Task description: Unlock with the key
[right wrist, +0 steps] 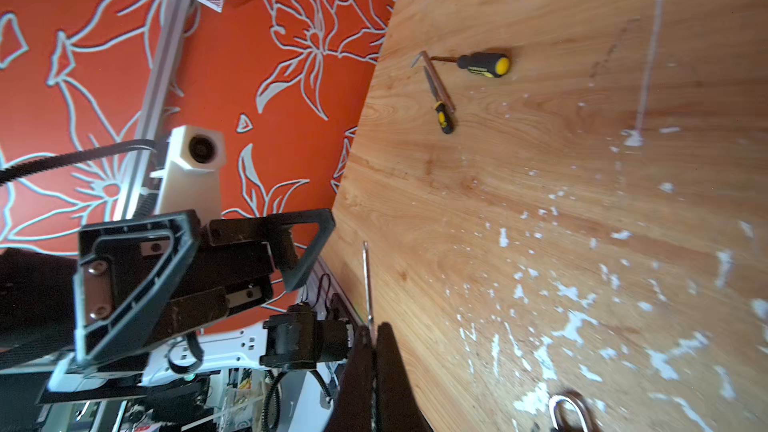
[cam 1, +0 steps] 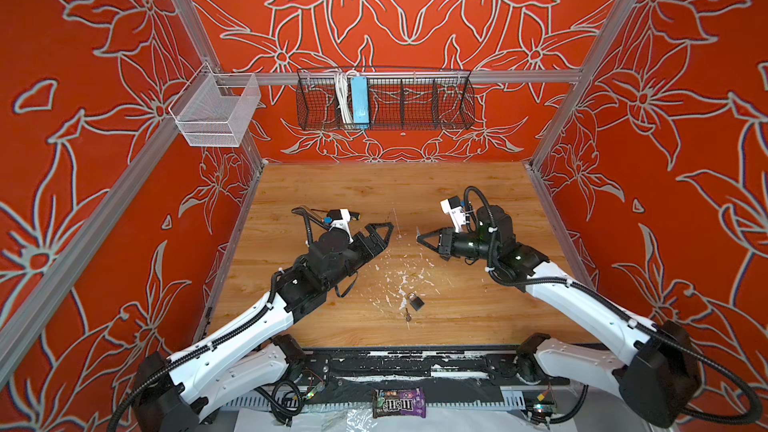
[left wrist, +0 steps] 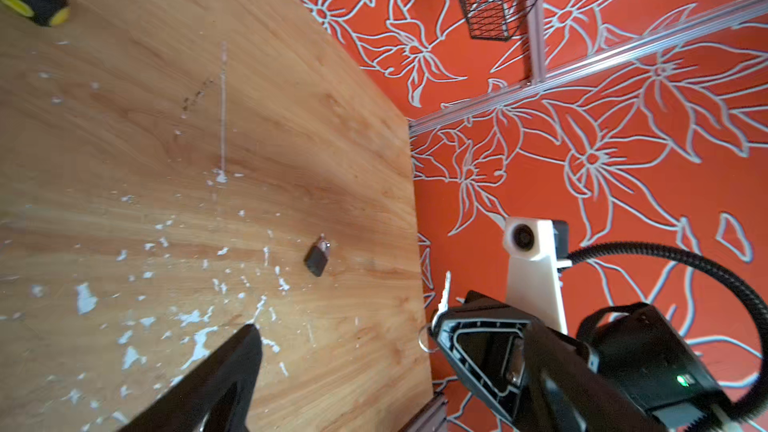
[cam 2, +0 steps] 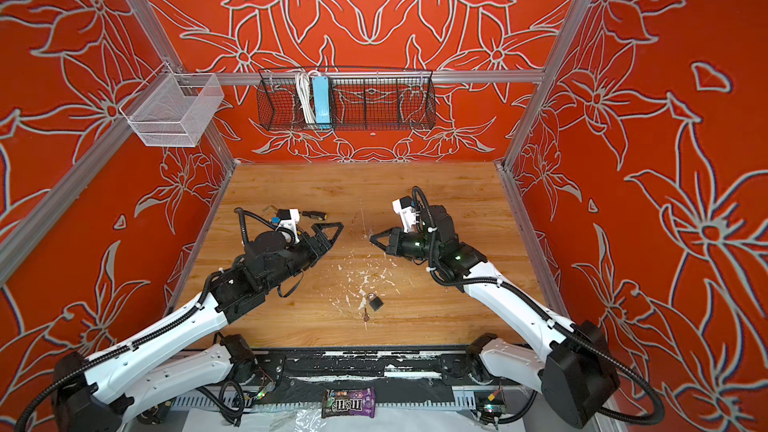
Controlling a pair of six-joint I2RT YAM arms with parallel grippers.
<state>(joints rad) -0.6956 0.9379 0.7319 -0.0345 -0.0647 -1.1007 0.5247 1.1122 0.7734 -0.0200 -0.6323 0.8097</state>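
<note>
A small dark padlock point(cam 1: 416, 302) point(cam 2: 376, 303) lies on the wooden table near its front edge; the left wrist view shows it point(left wrist: 317, 258) lying on its side, and only its shackle point(right wrist: 568, 411) shows in the right wrist view. My right gripper point(cam 1: 419, 238) point(right wrist: 371, 328) hovers above mid-table, shut on a silver key point(left wrist: 445, 289) whose blade point(right wrist: 365, 280) sticks out past the fingertips, a ring hanging below. My left gripper point(cam 1: 388, 229) faces it, open and empty, both fingers point(left wrist: 239, 361) in view. A small key-like piece point(cam 1: 408, 317) rests beside the padlock.
Two black-and-yellow screwdrivers point(right wrist: 484, 64) point(right wrist: 442, 114) lie at the back left, behind my left arm. White paint flecks point(cam 1: 401, 280) dot the table's middle. A black wire basket point(cam 1: 386, 101) and a white mesh basket point(cam 1: 216, 112) hang on the walls. A candy bag point(cam 1: 399, 403) lies in front of the table.
</note>
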